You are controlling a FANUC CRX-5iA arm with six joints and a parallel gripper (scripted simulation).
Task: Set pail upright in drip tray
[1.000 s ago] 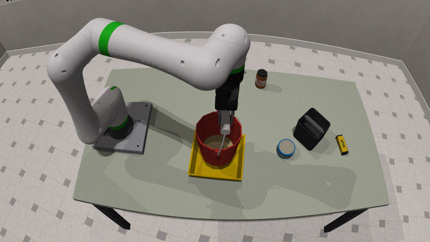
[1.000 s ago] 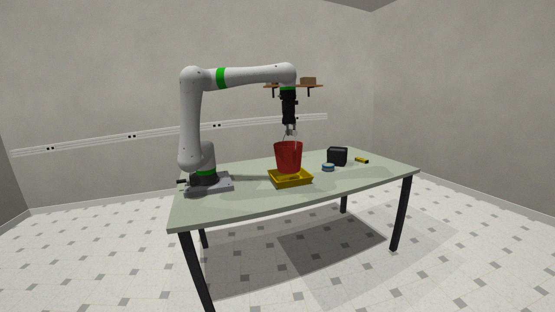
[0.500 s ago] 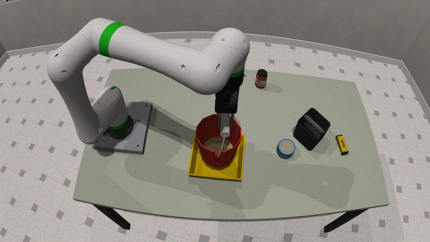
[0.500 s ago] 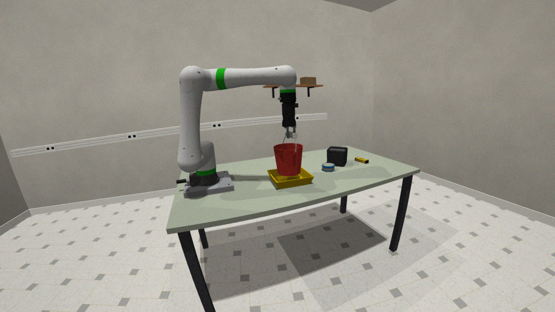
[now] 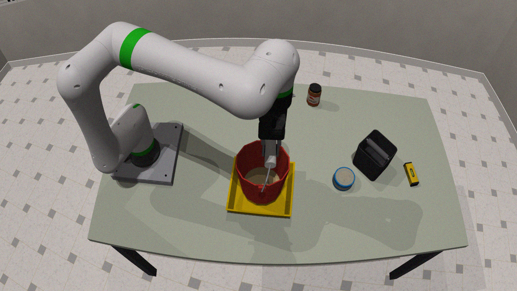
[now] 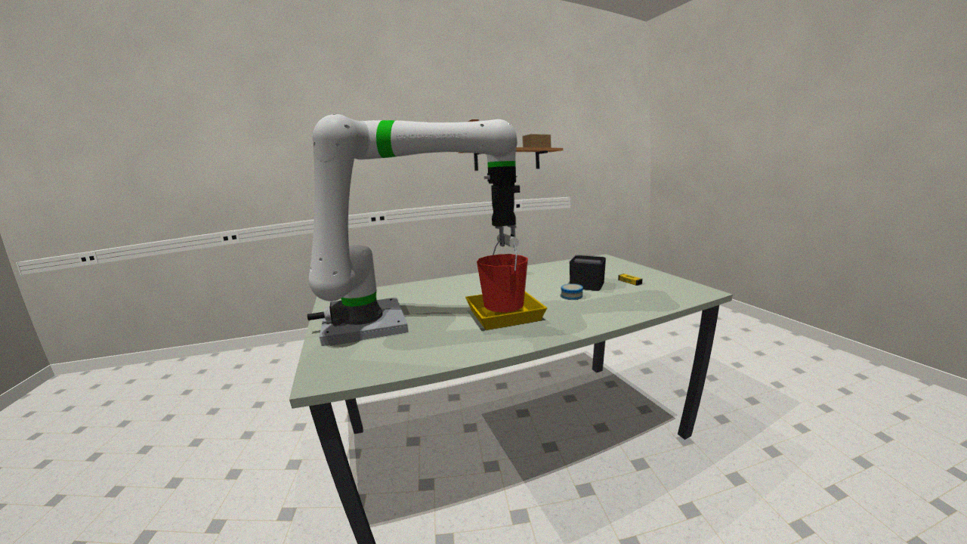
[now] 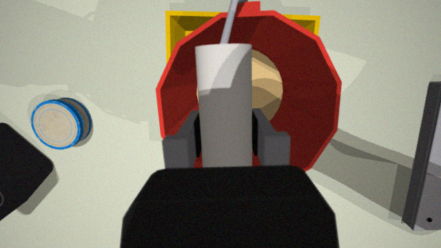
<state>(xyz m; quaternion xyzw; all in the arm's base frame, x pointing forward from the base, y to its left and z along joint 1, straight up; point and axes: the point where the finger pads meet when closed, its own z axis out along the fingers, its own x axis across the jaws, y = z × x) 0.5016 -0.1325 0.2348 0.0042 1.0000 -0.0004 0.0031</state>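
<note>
On the pale green counter [image 5: 202, 224] [image 6: 418, 358] [image 7: 114, 213], the red faceted pail's [image 5: 249, 162] [image 6: 502, 284] [image 7: 303, 96] smooth grey cylindrical grip [image 5: 270, 161] [image 6: 507, 239] [image 7: 225, 103] is clamped between part-open fingers [image 5: 270, 150] [image 6: 507, 236]

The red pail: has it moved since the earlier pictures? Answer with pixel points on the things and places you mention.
Yes. The pail [image 5: 249, 182] [image 6: 502, 284] [image 7: 303, 86] has moved down, closer to the floor of the yellow tray [image 5: 258, 213] [image 6: 515, 321] [image 7: 168, 38], in the exterior view.
</note>
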